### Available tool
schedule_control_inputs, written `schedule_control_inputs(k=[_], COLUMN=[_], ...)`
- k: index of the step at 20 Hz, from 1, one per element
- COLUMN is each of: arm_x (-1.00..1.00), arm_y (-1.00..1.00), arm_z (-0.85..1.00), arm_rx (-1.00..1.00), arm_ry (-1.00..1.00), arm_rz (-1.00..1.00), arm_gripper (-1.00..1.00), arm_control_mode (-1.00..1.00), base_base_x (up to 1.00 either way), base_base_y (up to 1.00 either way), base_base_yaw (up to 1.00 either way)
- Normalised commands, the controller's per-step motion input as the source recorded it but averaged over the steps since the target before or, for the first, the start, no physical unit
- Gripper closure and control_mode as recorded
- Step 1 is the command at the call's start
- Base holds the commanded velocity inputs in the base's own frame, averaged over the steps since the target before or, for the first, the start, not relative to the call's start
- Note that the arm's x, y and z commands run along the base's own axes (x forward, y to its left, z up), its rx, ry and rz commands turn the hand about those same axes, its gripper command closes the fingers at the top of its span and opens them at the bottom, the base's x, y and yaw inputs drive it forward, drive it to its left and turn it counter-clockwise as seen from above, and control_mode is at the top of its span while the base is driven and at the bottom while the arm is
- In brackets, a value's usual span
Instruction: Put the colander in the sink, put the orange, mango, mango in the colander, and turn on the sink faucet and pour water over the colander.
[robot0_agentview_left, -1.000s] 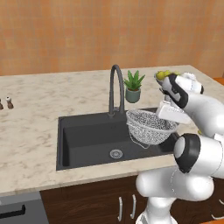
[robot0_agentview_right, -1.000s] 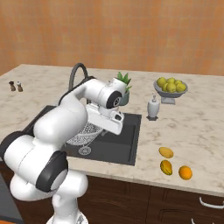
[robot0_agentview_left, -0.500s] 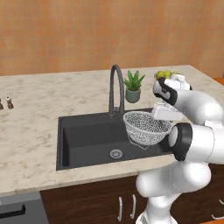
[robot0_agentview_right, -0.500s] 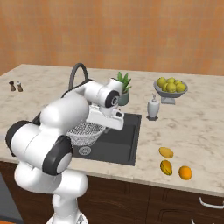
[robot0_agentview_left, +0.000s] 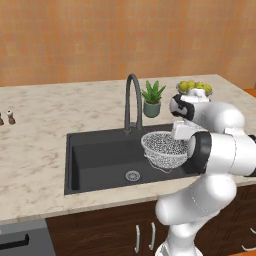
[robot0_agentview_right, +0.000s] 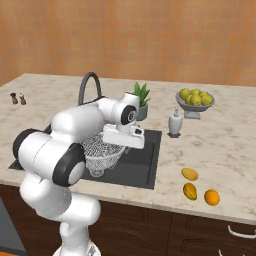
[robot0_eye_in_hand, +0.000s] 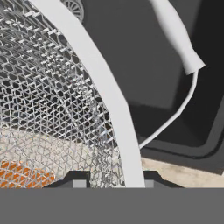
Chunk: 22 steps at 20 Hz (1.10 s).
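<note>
At the left we see the black sink (robot0_agentview_left: 95, 160) set in the worktop (robot0_agentview_left: 35, 150), with the tap (robot0_agentview_left: 131, 100) behind it. Our gripper (robot0_eye_in_hand: 113, 183) is closed on the rim of the colander (robot0_agentview_left: 162, 146) and holds it above the right part of the sink. On the worktop at the right lie two mangos (robot0_agentview_right: 189, 174) and the orange (robot0_agentview_right: 212, 197).

orange wall (robot0_agentview_left: 75, 40), marble counter (robot0_agentview_left: 35, 145), dark wooden cabinets (robot0_agentview_right: 200, 235).
</note>
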Motion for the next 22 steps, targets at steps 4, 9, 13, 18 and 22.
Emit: schedule_control_inputs(k=[4, 9, 13, 18, 22], arm_x=[0.53, 0.55, 0.35, 0.32, 0.28], arm_y=[0.00, 0.00, 0.02, 0.08, 0.13], arm_z=[-0.23, -0.25, -0.43, -0.47, -0.37], arm_rx=[0.00, -0.01, -0.04, -0.08, -0.01], arm_ry=[0.00, -0.01, 0.00, 0.00, 0.00], arm_rz=[-0.26, -0.16, -0.01, 0.00, 0.00], arm_gripper=[1.00, 1.00, 1.00, 1.00, 1.00], arm_control_mode=[-1.00, -1.00, -1.00, -1.00, -1.00], base_base_x=[0.00, 0.00, 0.00, 0.00, 0.00], base_base_y=[0.00, 0.00, 0.00, 0.00, 0.00], base_base_yaw=[0.00, 0.00, 0.00, 0.00, 0.00])
